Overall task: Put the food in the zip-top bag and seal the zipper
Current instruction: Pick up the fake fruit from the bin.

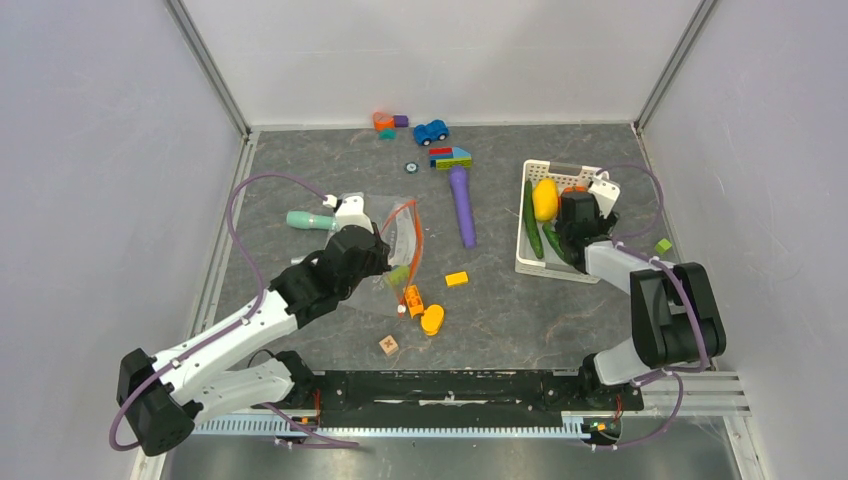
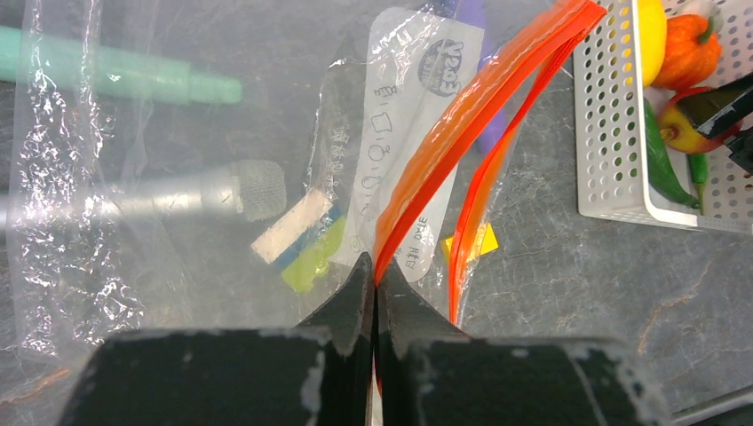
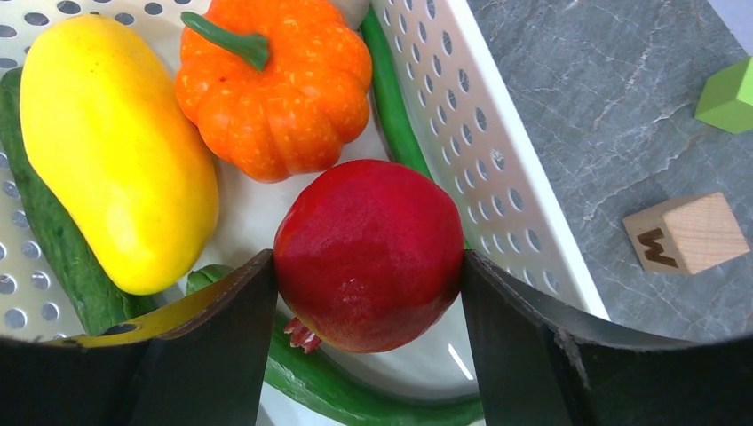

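The clear zip-top bag (image 1: 392, 228) lies left of centre with its mouth open. My left gripper (image 2: 374, 271) is shut on one side of its orange-red zipper (image 2: 471, 115), and the other strip hangs apart beside it. The white label (image 2: 400, 133) faces up. My right gripper (image 3: 368, 275) is inside the white basket (image 3: 497, 151), shut on the red fruit (image 3: 368, 240). The yellow squash (image 3: 107, 151), orange pumpkin (image 3: 275, 89) and green cucumbers (image 3: 53, 257) lie around it. In the top view the right gripper (image 1: 572, 218) covers the fruit.
A purple tool (image 1: 462, 205) and a teal tool (image 1: 310, 220) flank the bag. Orange and yellow blocks (image 1: 425, 310), a yellow tile (image 1: 457, 279) and a wooden cube (image 1: 388, 345) lie in front of it. A green block (image 1: 663, 245) sits right of the basket. A toy car (image 1: 431, 131) stands at the back.
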You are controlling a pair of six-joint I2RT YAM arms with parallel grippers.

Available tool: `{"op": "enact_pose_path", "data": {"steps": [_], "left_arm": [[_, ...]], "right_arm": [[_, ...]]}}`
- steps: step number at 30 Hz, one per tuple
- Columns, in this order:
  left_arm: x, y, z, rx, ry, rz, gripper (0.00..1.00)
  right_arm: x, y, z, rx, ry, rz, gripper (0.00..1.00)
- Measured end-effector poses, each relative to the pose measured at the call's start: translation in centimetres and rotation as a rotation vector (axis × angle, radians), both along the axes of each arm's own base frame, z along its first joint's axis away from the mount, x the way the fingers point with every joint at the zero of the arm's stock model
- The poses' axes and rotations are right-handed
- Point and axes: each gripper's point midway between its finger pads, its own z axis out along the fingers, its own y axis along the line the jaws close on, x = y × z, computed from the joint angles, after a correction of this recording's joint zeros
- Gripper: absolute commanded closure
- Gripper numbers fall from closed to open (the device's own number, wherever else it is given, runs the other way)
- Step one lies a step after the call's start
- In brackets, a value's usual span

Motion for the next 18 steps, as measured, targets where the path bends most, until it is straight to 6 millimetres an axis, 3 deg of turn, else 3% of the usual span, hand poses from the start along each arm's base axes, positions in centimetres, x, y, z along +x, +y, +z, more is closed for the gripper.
{"op": "enact_pose_path", "data": {"steps": [4,11,13,18], "left_arm": [[-0.1,0.0,0.3,-0.014,-0.009,-0.005,0.98],[-0.2,0.1,0.4,-0.02,-0.016,-0.004,0.98],[-0.2,0.1,0.4,-0.02,-0.016,-0.004,0.98],[-0.2,0.1,0.4,-0.02,-0.016,-0.004,0.98]], "right_arm": [[-0.8,-0.1,0.9,-0.008,-0.021,0.013,0.75],[-2.0,0.8,5.1,0.024,-0.169,0.096,0.76],[-2.2,1.9,6.4,0.056,-0.232,0.169,0.77],[-2.3,7.1,10.1,0.165,-0.403,0.466,0.78]]}}
